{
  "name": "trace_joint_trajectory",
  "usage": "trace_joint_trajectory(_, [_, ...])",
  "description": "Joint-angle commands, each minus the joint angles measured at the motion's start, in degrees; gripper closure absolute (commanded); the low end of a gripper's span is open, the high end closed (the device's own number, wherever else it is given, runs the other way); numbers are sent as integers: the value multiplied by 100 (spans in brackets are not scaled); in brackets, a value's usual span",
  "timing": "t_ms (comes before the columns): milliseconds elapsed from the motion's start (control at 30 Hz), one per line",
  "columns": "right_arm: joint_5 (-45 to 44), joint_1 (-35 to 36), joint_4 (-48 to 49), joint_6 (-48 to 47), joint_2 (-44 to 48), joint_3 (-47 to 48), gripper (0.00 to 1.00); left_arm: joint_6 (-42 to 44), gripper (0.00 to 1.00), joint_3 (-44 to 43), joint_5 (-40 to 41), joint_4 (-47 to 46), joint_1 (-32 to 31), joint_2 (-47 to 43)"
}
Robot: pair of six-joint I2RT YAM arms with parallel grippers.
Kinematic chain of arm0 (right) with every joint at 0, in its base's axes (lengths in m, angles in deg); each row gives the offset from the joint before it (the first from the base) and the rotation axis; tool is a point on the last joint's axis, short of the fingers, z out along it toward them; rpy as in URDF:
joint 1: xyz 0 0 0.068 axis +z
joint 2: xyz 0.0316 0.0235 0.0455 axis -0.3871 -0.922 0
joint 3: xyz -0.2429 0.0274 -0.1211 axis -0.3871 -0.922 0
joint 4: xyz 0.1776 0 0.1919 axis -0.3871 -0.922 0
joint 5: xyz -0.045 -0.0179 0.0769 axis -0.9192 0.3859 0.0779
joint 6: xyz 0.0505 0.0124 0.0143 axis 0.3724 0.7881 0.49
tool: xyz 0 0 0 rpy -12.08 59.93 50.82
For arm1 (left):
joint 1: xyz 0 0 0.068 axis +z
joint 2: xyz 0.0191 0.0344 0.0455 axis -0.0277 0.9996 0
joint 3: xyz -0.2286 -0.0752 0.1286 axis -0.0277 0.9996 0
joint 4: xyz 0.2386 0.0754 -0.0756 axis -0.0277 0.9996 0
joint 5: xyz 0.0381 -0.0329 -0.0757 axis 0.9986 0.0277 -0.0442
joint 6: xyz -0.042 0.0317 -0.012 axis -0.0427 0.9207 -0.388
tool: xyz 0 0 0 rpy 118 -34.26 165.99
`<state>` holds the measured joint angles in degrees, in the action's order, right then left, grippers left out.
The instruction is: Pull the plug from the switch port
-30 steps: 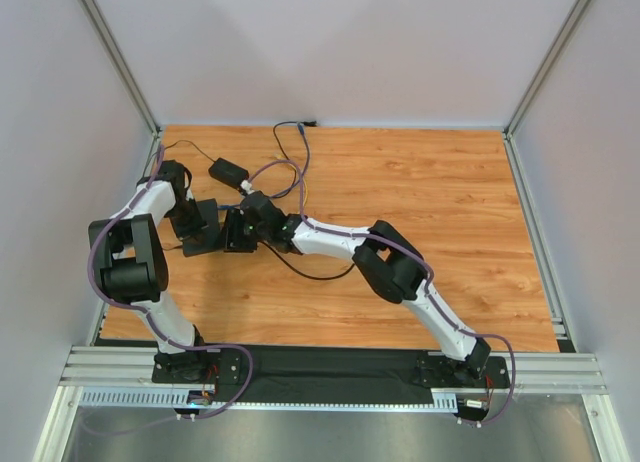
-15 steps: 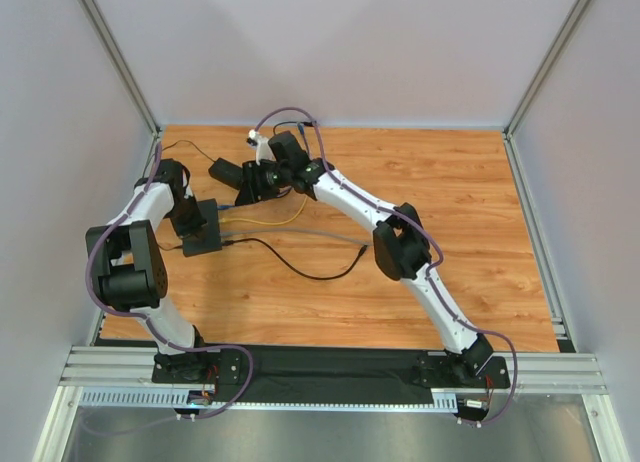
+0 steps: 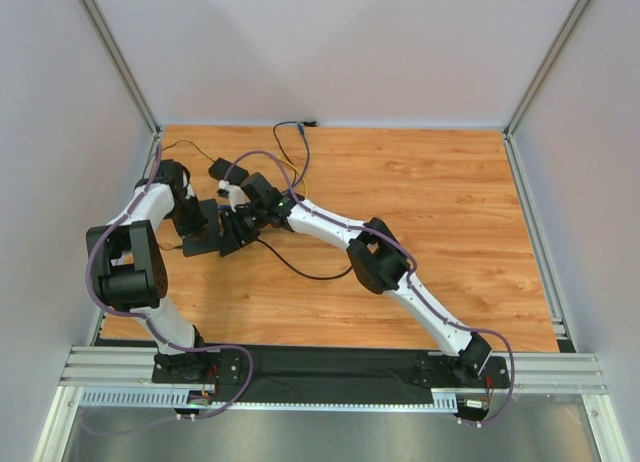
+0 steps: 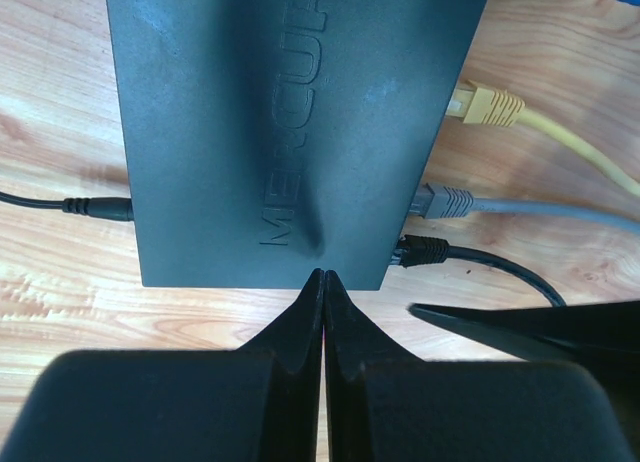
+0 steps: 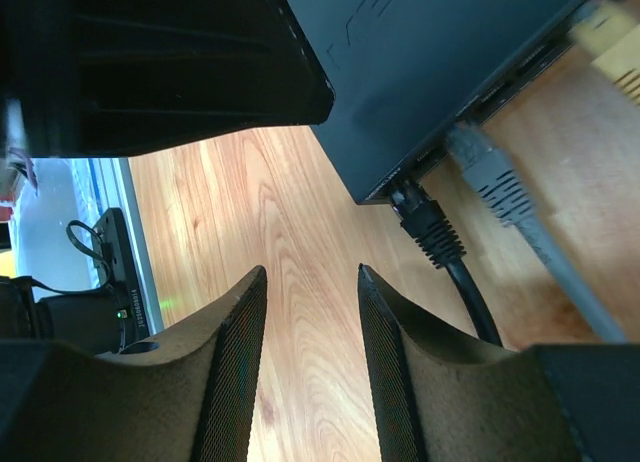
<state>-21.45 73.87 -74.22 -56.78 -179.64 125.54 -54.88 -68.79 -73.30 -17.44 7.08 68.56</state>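
I am working over an orange-brown wood-grain tabletop (image 3: 430, 192) boxed in by pale grey walls (image 3: 340, 52). The flat matte-black rectangular switch (image 4: 290, 112) is lying near the table's left edge. My left pincer (image 4: 322, 278) is resting its closed tips at the switch's near rim. My right pincer (image 5: 310, 272) is hovering half-spread and empty, just beside the black ribbed plug (image 5: 428, 220) sitting in the end port.

Matte-black switch (image 4: 280, 132); yellow plug (image 4: 485, 104), grey plug (image 4: 445, 199), black plug (image 4: 422, 249) (3 colours); wood-grain table (image 4: 60, 312).
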Motion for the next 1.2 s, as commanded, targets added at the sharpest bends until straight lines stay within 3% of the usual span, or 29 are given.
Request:
trace_joint_trajectory(0, [-35, -20, 291, 8, -86, 285, 56, 74, 100, 47, -123, -22, -5, -138])
trace_joint_trajectory(367, [-421, -81, 371, -149, 362, 179, 54, 74, 100, 82, -123, -48, -14, -174])
trace_joint_trajectory(767, [-800, -363, -236, -335, -25, 329, 54, 83, 100, 91, -193, -57, -5, -173])
trace_joint_trajectory(1000, [-405, -205, 89, 34, -148, 224, 56, 65, 100, 91, -185, -57, -5, -165])
trace_joint_trajectory(1167, [-607, -108, 344, 226, 98, -171, 56, 74, 100, 100, -184, -57, -14, -182])
